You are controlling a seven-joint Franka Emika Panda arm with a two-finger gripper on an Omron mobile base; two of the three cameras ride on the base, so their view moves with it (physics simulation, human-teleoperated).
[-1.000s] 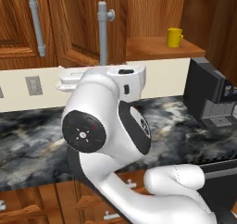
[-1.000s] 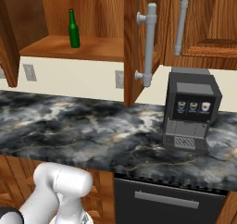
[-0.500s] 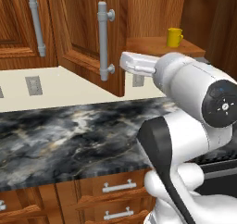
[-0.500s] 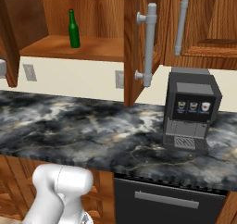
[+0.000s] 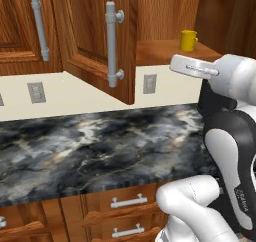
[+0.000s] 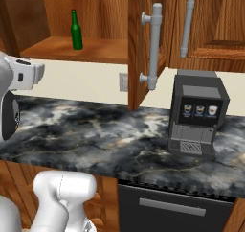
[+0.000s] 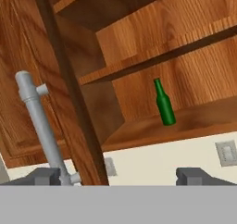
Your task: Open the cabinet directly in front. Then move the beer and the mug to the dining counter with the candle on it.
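Beer (image 6: 75,30) stands upright on the cabinet (image 6: 86,49) shelf, toward the shelf's left end as the right base view shows it, a little back from the front edge; in the hand view it sits mid-shelf, ahead and to the right of the gripper (image 7: 125,177). Toward the other end of that shelf, near its front edge, stands the mug (image 5: 188,40), well apart from the bottle. Both cabinet doors hang open, one with its bar handle (image 5: 112,45) swung out over the worktop (image 5: 90,146), so the opening step looks done and the fetching step is in hand. The gripper's fingers are spread wide with nothing between them, and the hand sits in front of the open cabinet, below shelf level. Judging from this, the next move calls for raising the hand to shelf height, lining the spread fingers on either side of the bottle's body, and keeping clear of the open door's edge. A coffee machine (image 6: 197,112) stands at the worktop's right end.
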